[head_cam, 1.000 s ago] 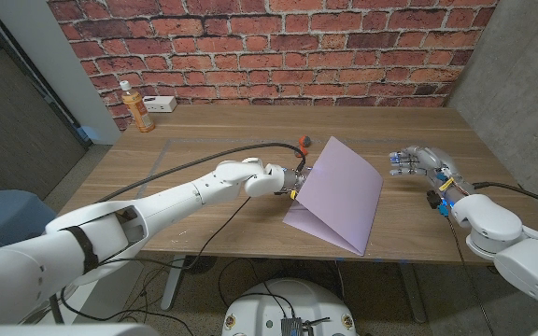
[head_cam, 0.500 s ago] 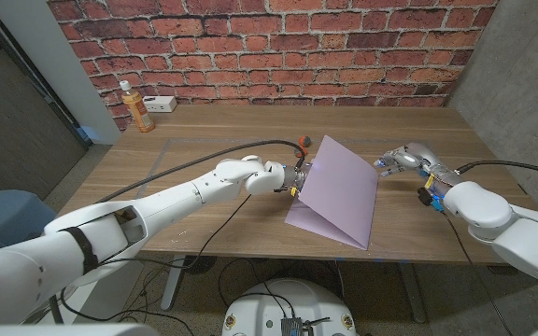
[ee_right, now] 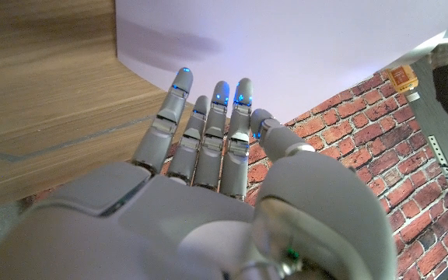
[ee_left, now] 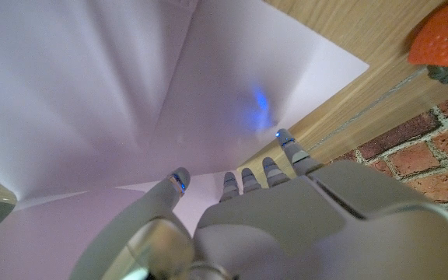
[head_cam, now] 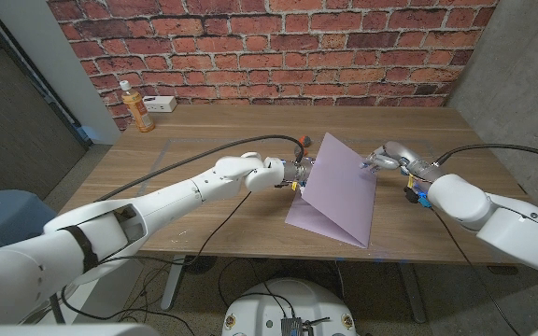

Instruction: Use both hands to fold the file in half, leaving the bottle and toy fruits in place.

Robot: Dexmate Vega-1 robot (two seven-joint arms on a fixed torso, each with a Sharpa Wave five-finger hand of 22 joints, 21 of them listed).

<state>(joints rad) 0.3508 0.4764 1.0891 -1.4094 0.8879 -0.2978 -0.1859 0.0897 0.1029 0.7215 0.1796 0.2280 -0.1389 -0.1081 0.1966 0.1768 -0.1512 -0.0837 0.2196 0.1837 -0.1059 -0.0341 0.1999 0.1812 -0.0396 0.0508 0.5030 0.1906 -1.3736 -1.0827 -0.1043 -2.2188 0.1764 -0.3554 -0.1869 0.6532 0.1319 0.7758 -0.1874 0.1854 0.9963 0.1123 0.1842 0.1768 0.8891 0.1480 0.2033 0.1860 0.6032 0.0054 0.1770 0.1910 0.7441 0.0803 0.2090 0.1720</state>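
The file [head_cam: 336, 191] stands half-raised at the table's [head_cam: 194, 201] middle, its lower leaf on the wood toward the front edge. The left hand [head_cam: 292, 174] is at the raised leaf's left side, the right hand [head_cam: 389, 157] at its right edge. A toy strawberry [head_cam: 300, 146] lies just behind the left hand. A bottle [head_cam: 136, 106] and a small box [head_cam: 161, 103] stand side by side at the far left corner.

I count one pale lilac plastic file [head_cam: 336, 191], one white-capped orange bottle [head_cam: 136, 107], one red toy strawberry [ee_left: 442, 37], one small white box [head_cam: 161, 103].
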